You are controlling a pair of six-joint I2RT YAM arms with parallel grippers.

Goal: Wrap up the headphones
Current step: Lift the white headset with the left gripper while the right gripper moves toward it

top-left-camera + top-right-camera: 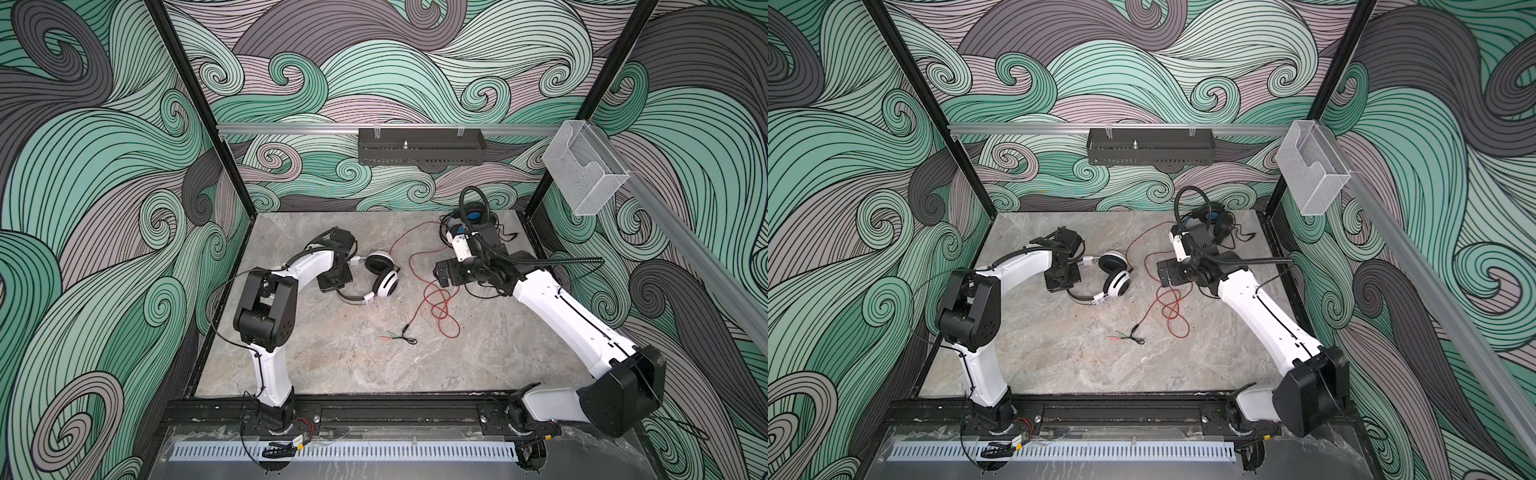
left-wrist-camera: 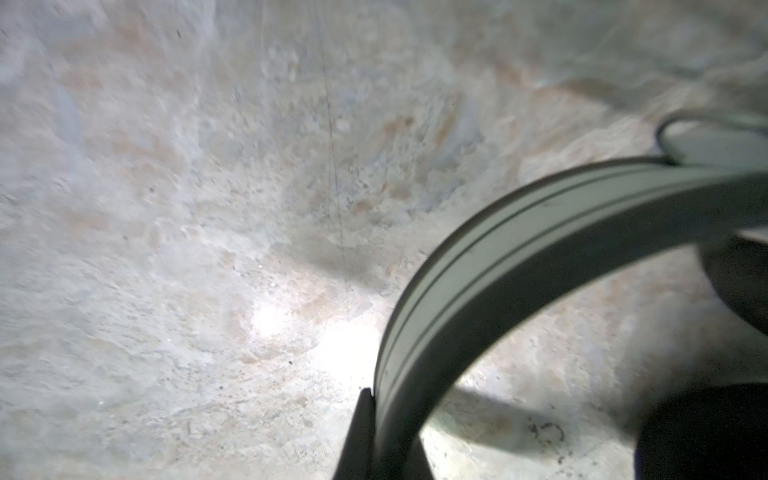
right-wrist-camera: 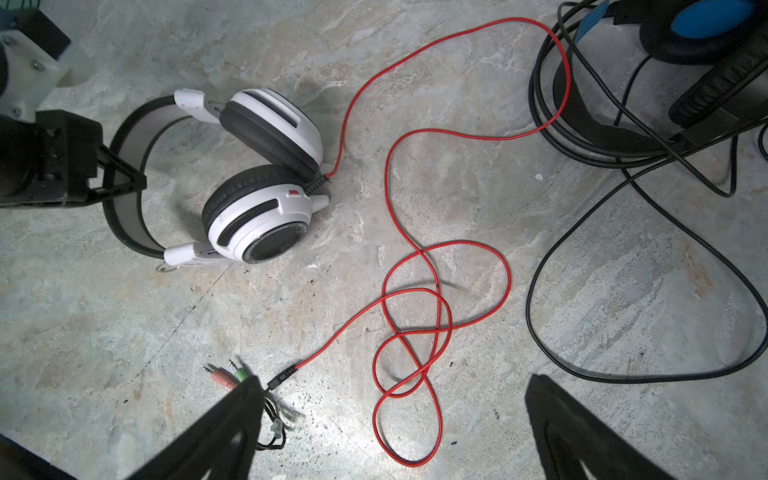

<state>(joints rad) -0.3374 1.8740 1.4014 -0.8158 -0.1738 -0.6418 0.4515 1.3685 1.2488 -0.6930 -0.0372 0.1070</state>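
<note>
Where the table [image 1: 332,365] meets the black front rail [image 1: 374,409] that carries both arm bases, a broad strip of marbled surface lies bare from left edge to right edge, the widest open room in both top views. Just beyond it, near the middle, lie the small pink and green plugs [image 3: 226,374] on their short black lead, well apart from every edge. From there the red cord [image 3: 436,291] runs in loose crossing loops right of centre, then curves far back and returns to the white headphones [image 3: 257,208], which lie left of centre with their ear cups touching. The left gripper [image 3: 139,180] is clamped tight on their headband [image 2: 519,249], on the side away from the cups. The right gripper [image 3: 392,380] hangs above the cord loops with its jaws spread wide and nothing between them. Farthest off, the black headphones [image 1: 473,216] sit close to the far right corner, near the back edge, with the black cord [image 3: 540,311] spilling in wide curves toward the right edge. The red cord passes over the black one there, leaving little clear room in that corner.
</note>
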